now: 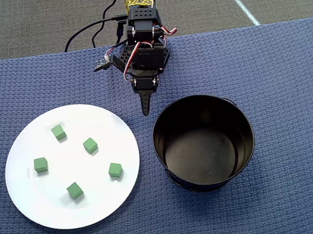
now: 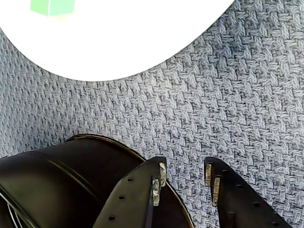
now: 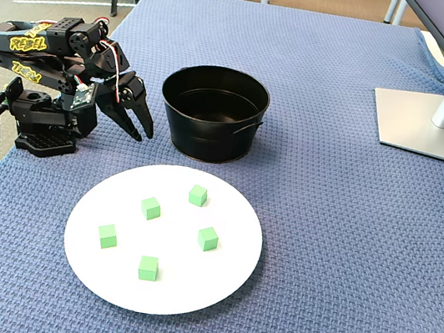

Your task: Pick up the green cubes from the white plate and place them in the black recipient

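Observation:
Several small green cubes (image 1: 90,145) lie spread on the white plate (image 1: 31,192) at the left of the overhead view; they also show in the fixed view (image 3: 150,208). The black recipient (image 1: 202,157) stands empty to the plate's right, close to it. My gripper (image 1: 145,108) hangs low over the blue cloth, behind the gap between plate and pot, away from every cube. In the wrist view its jaws (image 2: 185,173) are a little apart with only cloth between them; the pot's wall (image 2: 57,175) is at lower left, the plate (image 2: 118,38) and one cube (image 2: 51,6) at the top.
The arm's base (image 3: 42,125) sits at the cloth's left edge in the fixed view, with cables (image 1: 85,33) trailing off behind. A monitor stand (image 3: 427,123) is at the far right. The blue woven cloth (image 3: 346,237) covers the table.

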